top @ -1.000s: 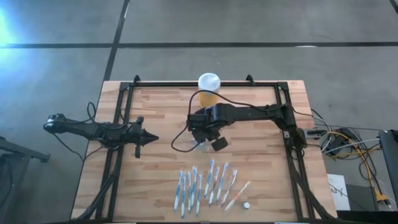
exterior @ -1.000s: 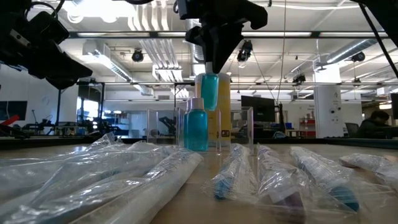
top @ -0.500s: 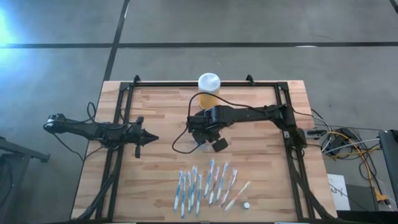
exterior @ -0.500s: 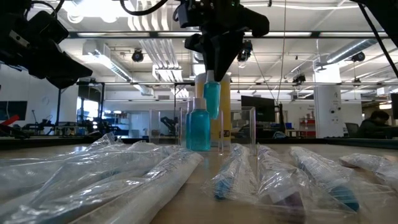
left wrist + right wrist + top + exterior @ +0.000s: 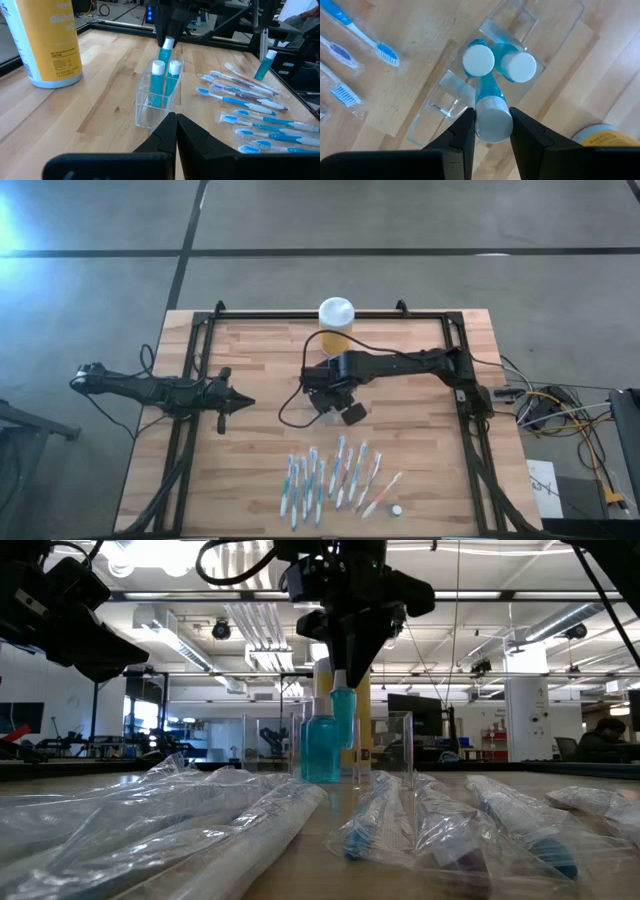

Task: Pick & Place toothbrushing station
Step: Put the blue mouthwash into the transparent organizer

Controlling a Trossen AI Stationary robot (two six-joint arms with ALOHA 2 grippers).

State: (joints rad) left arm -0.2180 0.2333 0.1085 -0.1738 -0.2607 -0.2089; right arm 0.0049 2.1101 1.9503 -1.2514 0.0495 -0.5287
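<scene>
Lower than a second ago, the right hand (image 5: 490, 131) grips a blue bottle (image 5: 490, 107) by its cap over the toothbrushing station (image 5: 157, 95) at mid-table (image 5: 250, 440); tilted, it risks jamming on two seated bottles (image 5: 165, 80). The left hand (image 5: 243, 402), pinched closed, waits well apart.

Two bottles (image 5: 500, 64) inside station (image 5: 159, 95), jar (image 5: 49, 42) beside.

**Four cameras, one shared holder**

You look straight down on the table (image 5: 250, 360); the low view faces level across it. Both wrist views share the toothbrushing station (image 5: 159, 92), the right one directly above it (image 5: 485, 75).
</scene>
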